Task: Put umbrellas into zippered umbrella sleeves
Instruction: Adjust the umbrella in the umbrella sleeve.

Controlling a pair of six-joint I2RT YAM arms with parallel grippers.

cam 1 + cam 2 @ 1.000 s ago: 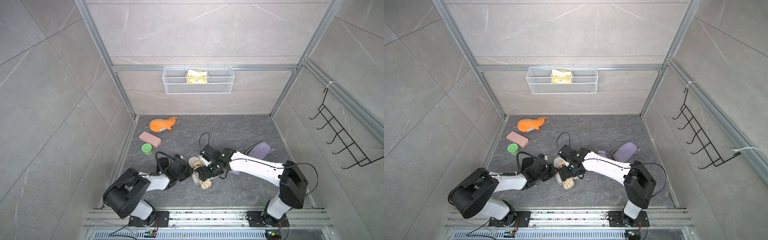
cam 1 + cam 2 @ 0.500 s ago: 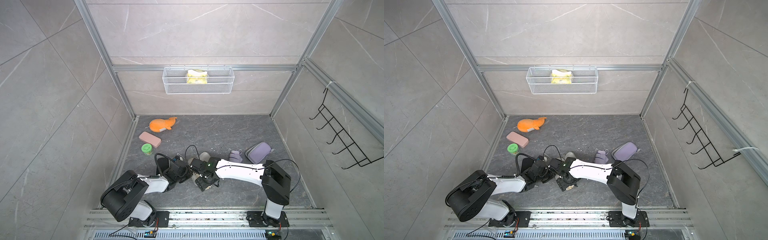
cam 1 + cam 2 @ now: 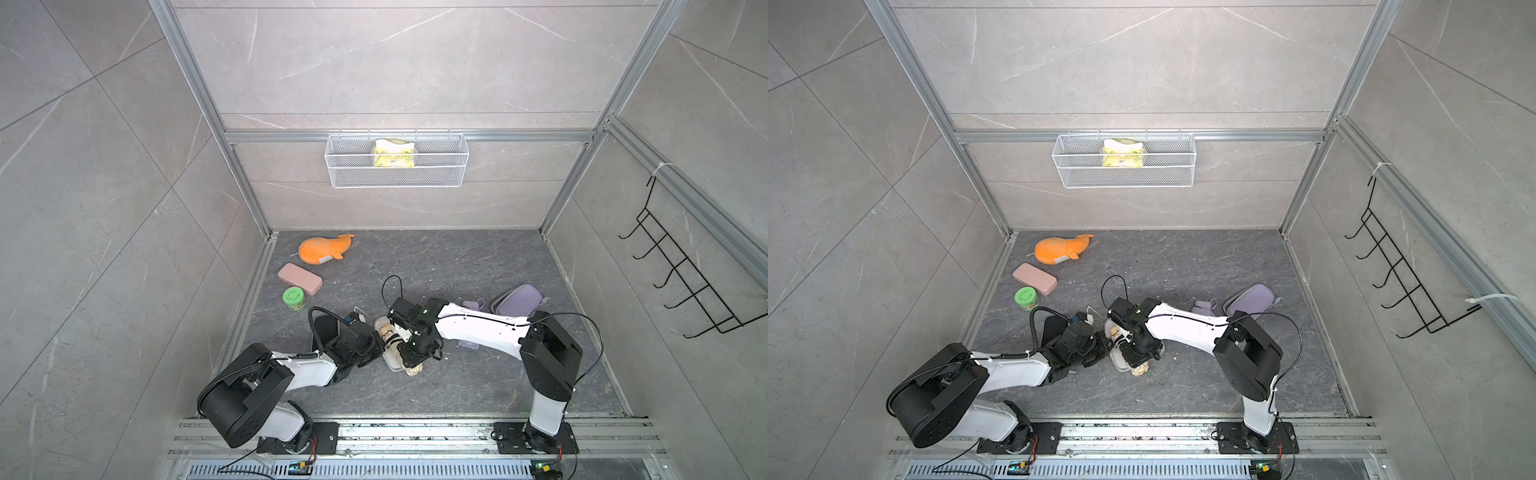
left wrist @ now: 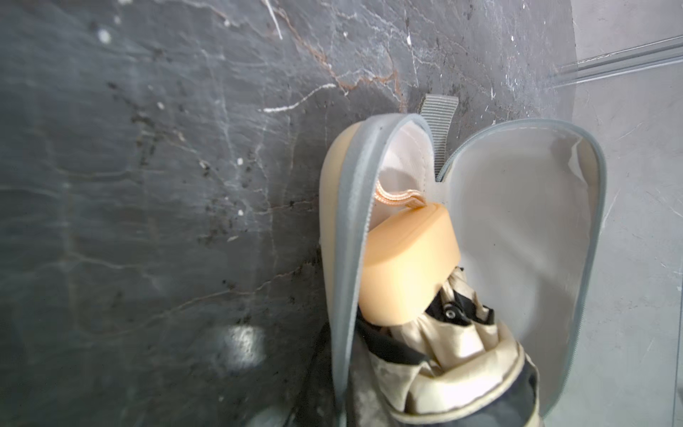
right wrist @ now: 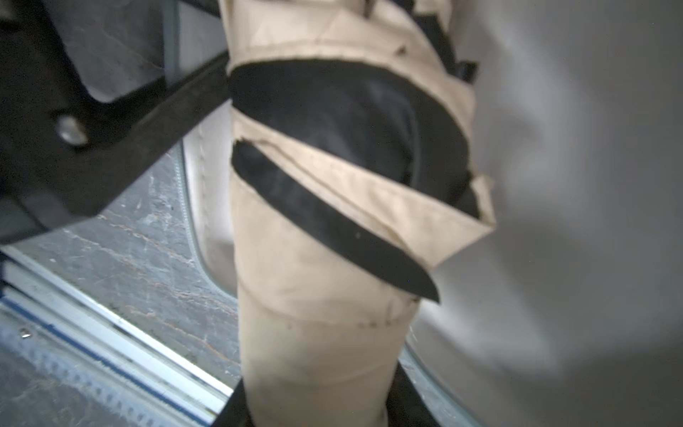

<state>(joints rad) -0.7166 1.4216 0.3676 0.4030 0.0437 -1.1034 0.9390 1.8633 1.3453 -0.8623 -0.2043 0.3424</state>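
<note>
The cream sleeve [image 3: 390, 362] lies open near the front of the floor, showing its grey zip edging [image 4: 347, 258] and pale lining. The beige umbrella [image 4: 443, 351] lies in it, with its peach handle [image 4: 406, 266] deep inside and its tip [image 3: 415, 370] sticking out. My left gripper [image 3: 368, 351] is shut on the sleeve's left edge. My right gripper [image 3: 413, 358] is shut around the umbrella's [image 5: 314, 295] body. A lavender sleeve [image 3: 517, 301] and a lavender umbrella [image 3: 469, 305] lie to the right. A black sleeve [image 3: 325, 330] lies half hidden under my left arm.
An orange plush whale [image 3: 324, 250], a pink case [image 3: 300, 279] and a green-lidded jar [image 3: 294, 299] sit along the left wall. On the back wall hangs a wire basket [image 3: 353, 174]. A black hook rack [image 3: 685, 286] is on the right wall.
My right arm's elbow swung in towards the middle, and its jaws narrowed onto the beige umbrella. The left arm has hardly moved.
</note>
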